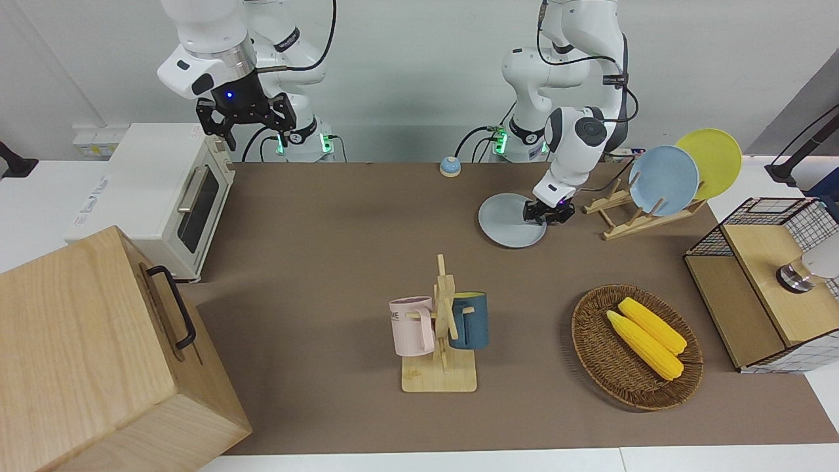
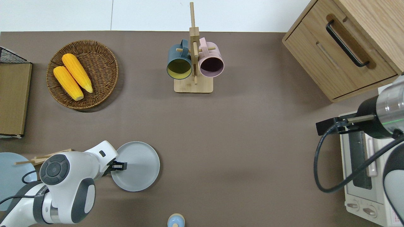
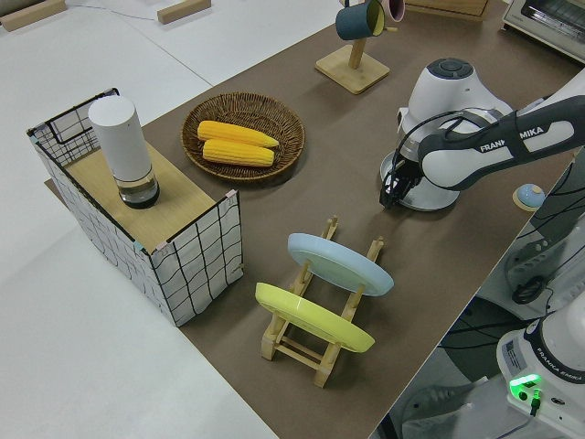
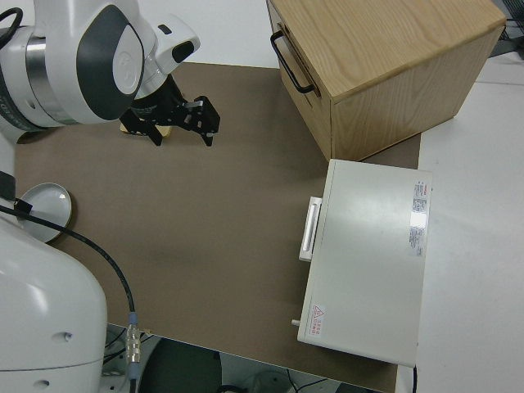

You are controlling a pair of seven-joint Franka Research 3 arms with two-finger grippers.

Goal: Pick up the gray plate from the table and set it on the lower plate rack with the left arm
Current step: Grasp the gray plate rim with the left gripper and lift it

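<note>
The left tool (image 1: 549,213) is down low at the edge of the gray plate (image 1: 508,224), on the side toward the rack (image 1: 623,219). Its fingers look pinched on the plate's rim, gripping it. The plate looks flat on the bench (image 1: 341,262), just beside the rack and a bit nearer the middle of the bench.

To do this step well, I think the tool needs a firm pinch on the rim, so the plate cannot slip. Then it should lift slowly, tip the plate on its edge, and slide it into an empty slot.

The blue plate (image 1: 663,180) and the yellow plate (image 1: 714,160) already stand in the rack, so it must not bump them. The right arm is parked, its tool (image 1: 244,118) spread wide and holding nothing.
</note>
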